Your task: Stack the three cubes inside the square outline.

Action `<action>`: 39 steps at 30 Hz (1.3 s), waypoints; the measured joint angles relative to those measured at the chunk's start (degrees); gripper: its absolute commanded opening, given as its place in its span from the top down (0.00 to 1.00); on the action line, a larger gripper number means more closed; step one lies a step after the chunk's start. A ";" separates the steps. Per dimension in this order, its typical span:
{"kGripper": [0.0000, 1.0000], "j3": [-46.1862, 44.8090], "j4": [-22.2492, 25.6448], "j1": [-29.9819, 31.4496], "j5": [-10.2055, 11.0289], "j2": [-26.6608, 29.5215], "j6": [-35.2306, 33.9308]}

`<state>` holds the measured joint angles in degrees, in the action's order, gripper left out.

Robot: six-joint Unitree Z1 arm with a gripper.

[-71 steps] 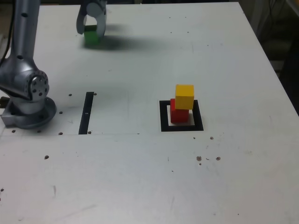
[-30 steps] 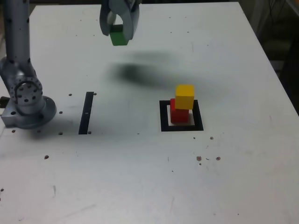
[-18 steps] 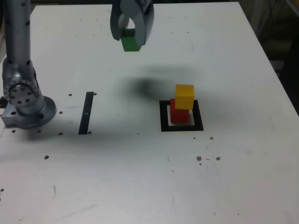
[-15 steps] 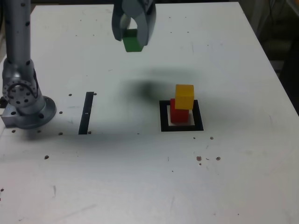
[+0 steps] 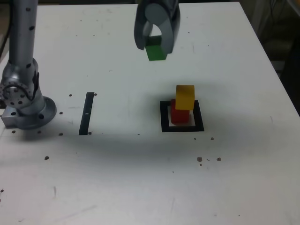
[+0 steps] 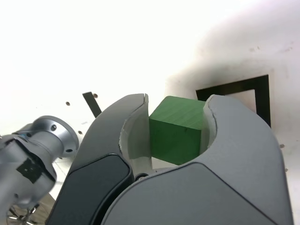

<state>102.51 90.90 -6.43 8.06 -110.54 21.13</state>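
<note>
Square outline [image 5: 182, 127] holds red cube [image 5: 179, 114] on pale centre; yellow cube [image 5: 185, 96] stacked on red, slightly askew. Gripper [image 5: 154, 46] clamped on green cube [image 5: 155, 52], held in air above table [image 5: 140, 178], up and toward exterior view's left of stack (well apart). Wrist view: green cube [image 6: 177, 129] wedged between both grey jaws, outline corner [image 6: 255, 93] visible past gripper [image 6: 174, 122]; stack itself hidden there. Black strip [image 5: 86, 113] near arm base [image 5: 26, 105]. Table around outline bare; far table edge close behind gripper.
</note>
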 measured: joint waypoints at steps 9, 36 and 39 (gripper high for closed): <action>0.70 2.39 0.79 4.02 -0.17 -2.17 -4.73; 0.70 5.73 0.74 9.84 -3.24 -7.15 -9.41; 0.70 5.75 0.47 9.85 -3.40 -7.58 -9.41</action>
<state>108.26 91.37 3.42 4.66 -118.13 11.72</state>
